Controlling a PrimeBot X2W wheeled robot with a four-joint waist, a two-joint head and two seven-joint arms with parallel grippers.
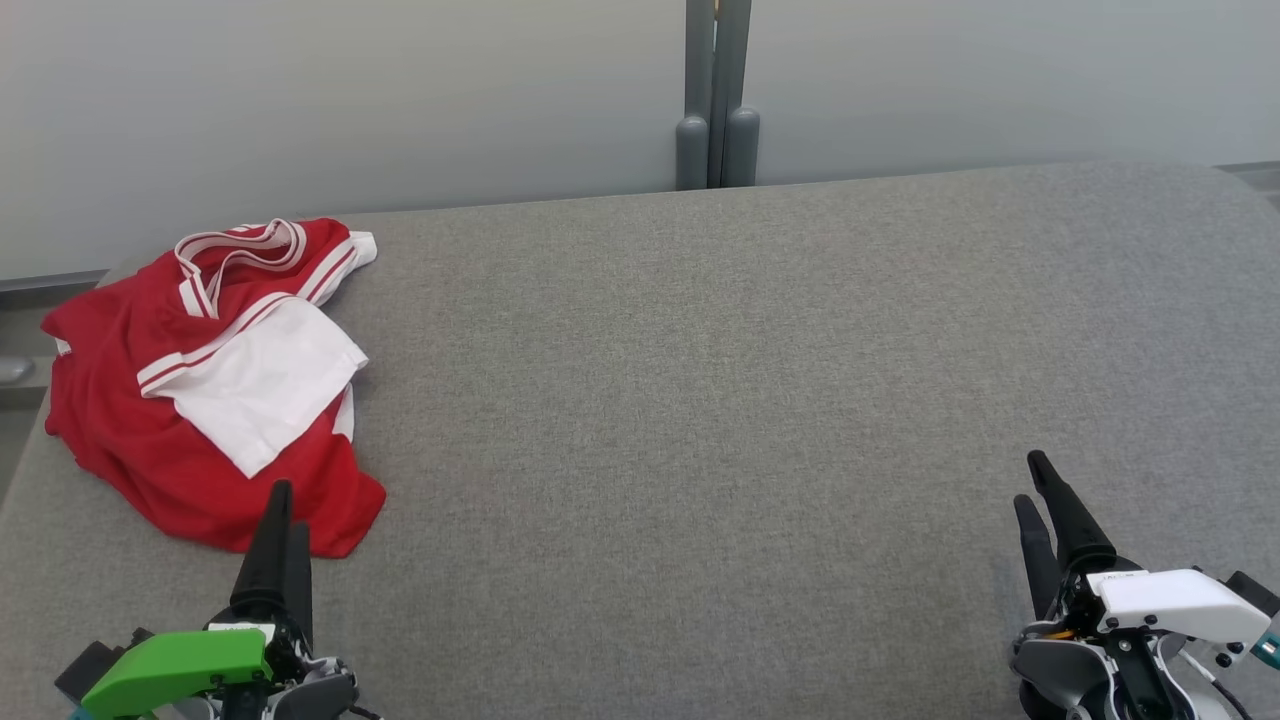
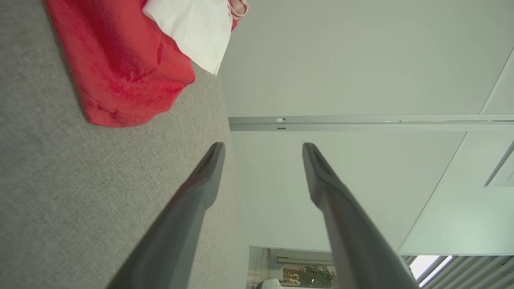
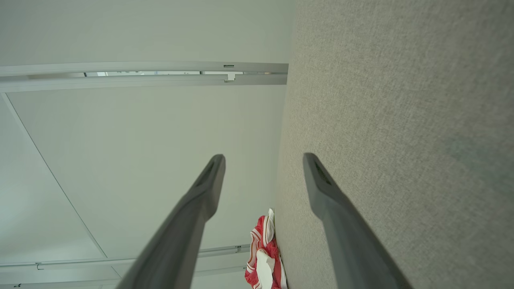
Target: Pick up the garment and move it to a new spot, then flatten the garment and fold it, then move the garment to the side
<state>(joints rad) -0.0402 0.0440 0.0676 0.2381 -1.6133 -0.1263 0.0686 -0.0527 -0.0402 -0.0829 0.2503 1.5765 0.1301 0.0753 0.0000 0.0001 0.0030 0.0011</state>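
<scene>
While the left gripper (image 1: 287,515) and the right gripper (image 1: 1030,480) are held wide open and empty, the crumpled red-and-white cloth garment (image 1: 120,420) is seen at the far left of the grey fabric-covered desk (image 1: 700,400), just ahead of the left gripper, which is judged the nearer.

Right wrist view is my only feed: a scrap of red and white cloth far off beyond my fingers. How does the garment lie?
Observer: The red and white jersey lies crumpled near the far left corner of the grey fabric-covered surface, with a white part folded over the red.
Operator: Is the left gripper on it?
Observer: No. The left gripper stands open just short of its near edge; its wrist view shows grey fabric between them.
Operator: Where's the collar?
Observer: The red-and-white striped collar is at the far side, toward the pale wall.
</scene>
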